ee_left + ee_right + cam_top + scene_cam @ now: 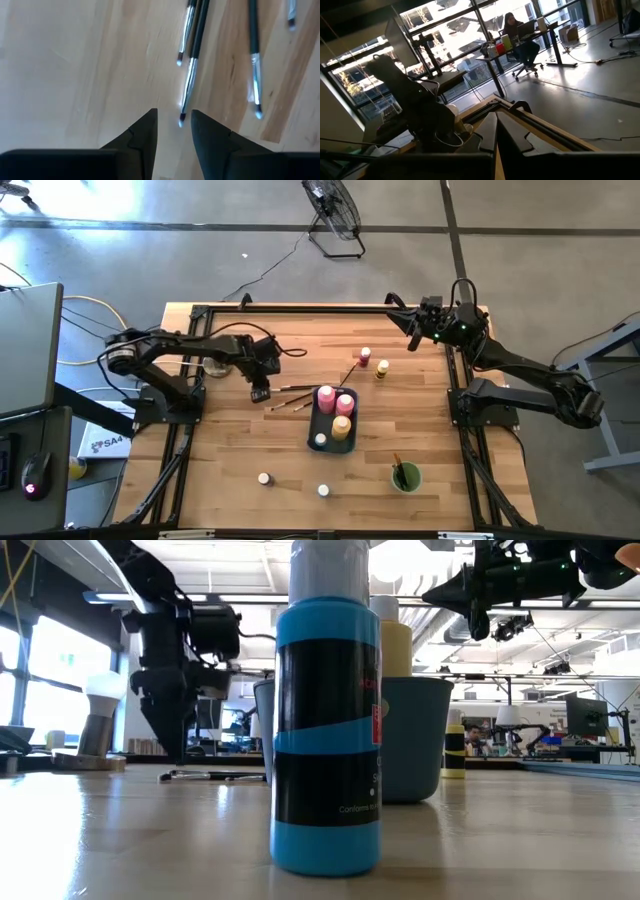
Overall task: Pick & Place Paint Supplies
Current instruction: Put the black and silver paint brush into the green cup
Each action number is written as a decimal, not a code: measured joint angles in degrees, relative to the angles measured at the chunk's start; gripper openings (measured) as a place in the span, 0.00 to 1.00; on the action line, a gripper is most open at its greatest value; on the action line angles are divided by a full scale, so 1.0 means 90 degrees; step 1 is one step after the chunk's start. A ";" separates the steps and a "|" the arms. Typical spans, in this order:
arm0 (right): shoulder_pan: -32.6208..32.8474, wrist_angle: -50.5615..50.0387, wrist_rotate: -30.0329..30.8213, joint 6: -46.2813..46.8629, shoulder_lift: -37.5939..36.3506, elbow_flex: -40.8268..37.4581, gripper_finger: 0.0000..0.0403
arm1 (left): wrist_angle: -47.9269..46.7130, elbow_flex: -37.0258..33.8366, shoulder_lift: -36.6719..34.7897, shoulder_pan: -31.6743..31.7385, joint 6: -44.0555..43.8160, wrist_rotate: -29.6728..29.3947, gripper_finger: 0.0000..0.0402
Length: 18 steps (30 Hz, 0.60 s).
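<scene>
Left pincer [172, 131] slightly open, empty, poised over loose paintbrushes [192, 65] on the counter [230, 450]; right pincer [496, 131] closed, empty, raised at the far corner

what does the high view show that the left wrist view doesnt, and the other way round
Only the high view shows the tray holding pink bottles, the green cup, stray jars and the right pincer raised at the table's far right corner. Only the left wrist view shows the bristle tips of the brushes and the open left pincer right above one tip. Both show the brushes lying on the wooden table beside the left pincer.
</scene>
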 joint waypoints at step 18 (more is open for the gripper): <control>0.0000 -0.0043 -0.0011 -0.0002 0.0000 -0.0001 0.00 | 0.0014 0.0010 0.0402 -0.0002 -0.0036 0.0048 0.29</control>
